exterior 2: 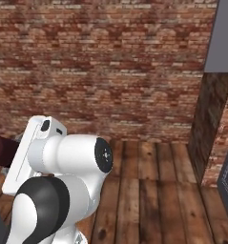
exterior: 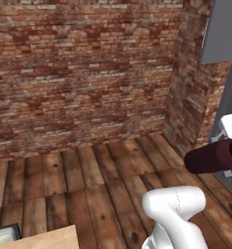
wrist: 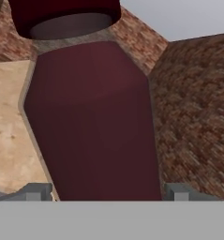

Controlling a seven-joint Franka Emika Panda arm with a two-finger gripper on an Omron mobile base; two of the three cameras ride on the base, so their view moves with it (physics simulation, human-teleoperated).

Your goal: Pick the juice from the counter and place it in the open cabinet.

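We carry the bottle (wrist: pixel 92 117) clamped sideways between the gripper (wrist: pixel 104 191) fingers, above the floor, left of the cabinet (exterior: pixel 222 34). We should swing slowly toward the cabinet, keeping our grip firm.

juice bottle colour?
Dark maroon; the juice shows best in the hand view, between the gripper fingertips.

No text, label, brand, number or sign can be read anywhere; the dark maroon cylindrical juice bottle (wrist: pixel 92 117) bears plain, unmarked sides.
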